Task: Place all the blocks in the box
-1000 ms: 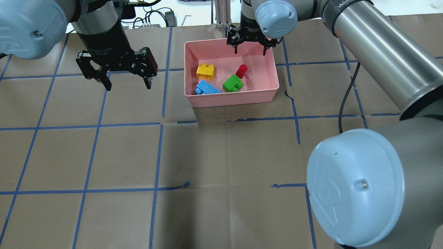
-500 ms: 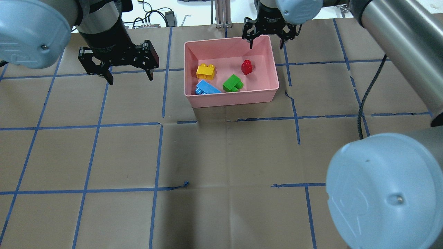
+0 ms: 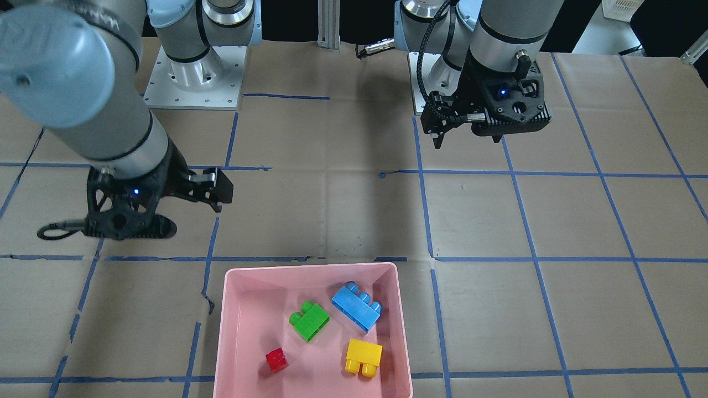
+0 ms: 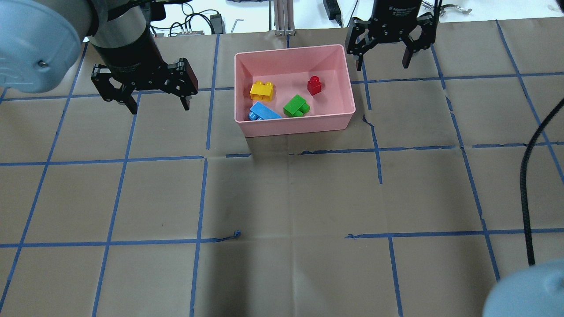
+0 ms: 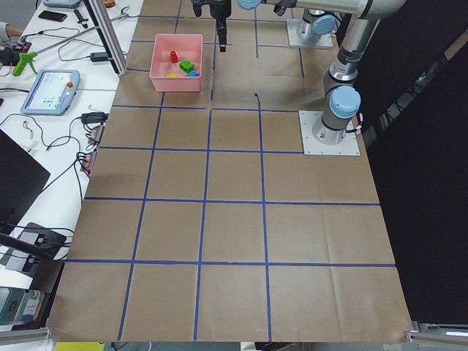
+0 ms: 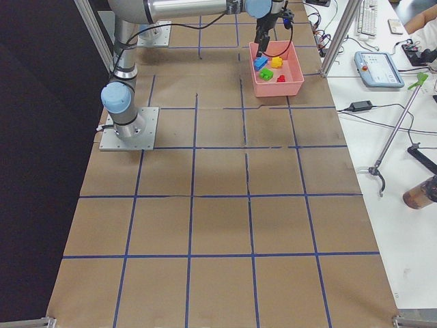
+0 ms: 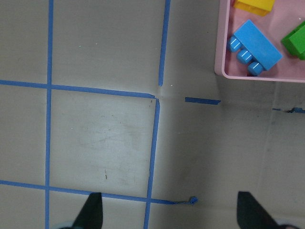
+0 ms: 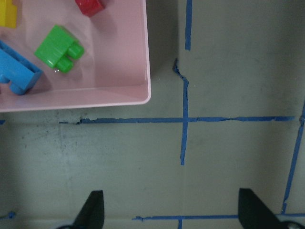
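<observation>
The pink box stands at the far middle of the table. Inside it lie the yellow block, the red block standing upright, the blue block and the green block. My left gripper is open and empty, above the table to the left of the box. My right gripper is open and empty, just past the box's far right corner. The left wrist view shows the blue block in the box corner. The right wrist view shows the green block and the red block.
Brown paper with a blue tape grid covers the table. An aluminium post and cables stand beyond the far edge. A black cable hangs at the right. A desk with a tablet lies past the far side.
My right gripper has moved from above the box's far edge to the right, outside the box. The red block has dropped and settled upright. The left gripper barely shifted.
</observation>
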### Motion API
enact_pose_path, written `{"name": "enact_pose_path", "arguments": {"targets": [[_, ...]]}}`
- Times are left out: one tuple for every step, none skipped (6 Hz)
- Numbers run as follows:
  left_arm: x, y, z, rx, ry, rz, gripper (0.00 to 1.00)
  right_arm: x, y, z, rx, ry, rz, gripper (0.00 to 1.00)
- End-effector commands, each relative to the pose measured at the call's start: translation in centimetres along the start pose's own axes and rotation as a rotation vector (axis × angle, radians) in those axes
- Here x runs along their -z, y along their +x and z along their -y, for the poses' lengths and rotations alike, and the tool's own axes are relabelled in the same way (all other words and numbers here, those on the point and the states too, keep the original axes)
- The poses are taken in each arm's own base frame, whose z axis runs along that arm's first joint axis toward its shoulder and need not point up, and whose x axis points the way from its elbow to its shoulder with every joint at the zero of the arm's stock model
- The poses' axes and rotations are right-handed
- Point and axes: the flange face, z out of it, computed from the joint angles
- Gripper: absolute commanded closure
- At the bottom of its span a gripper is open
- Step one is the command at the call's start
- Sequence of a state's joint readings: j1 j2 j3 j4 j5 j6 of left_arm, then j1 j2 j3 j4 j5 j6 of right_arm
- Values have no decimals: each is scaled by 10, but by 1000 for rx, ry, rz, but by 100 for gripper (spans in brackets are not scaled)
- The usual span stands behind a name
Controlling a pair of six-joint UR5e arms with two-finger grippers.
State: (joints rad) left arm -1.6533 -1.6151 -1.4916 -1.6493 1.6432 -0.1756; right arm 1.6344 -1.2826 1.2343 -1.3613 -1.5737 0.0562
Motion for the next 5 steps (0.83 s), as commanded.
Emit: {"name": "enact_pose_path", "arguments": {"targets": [[-3,-3,0,6,-2,-5,0,-8,36,-78,-32,-34,5,1],[-2,-6,1,-4,0,-10,1,-7,42,-102,-32,-25,8,1],[-2,-6,4,-35,11,-15,1,-11,40,-105,-28,7,5,1],[-5,-9,8,-50,2,-23,1,-8,36,-115,-45,28,10,1],[-7,-2,9,-76,-7,-42,1,-5,32,-109,-99,66,15,1]]}}
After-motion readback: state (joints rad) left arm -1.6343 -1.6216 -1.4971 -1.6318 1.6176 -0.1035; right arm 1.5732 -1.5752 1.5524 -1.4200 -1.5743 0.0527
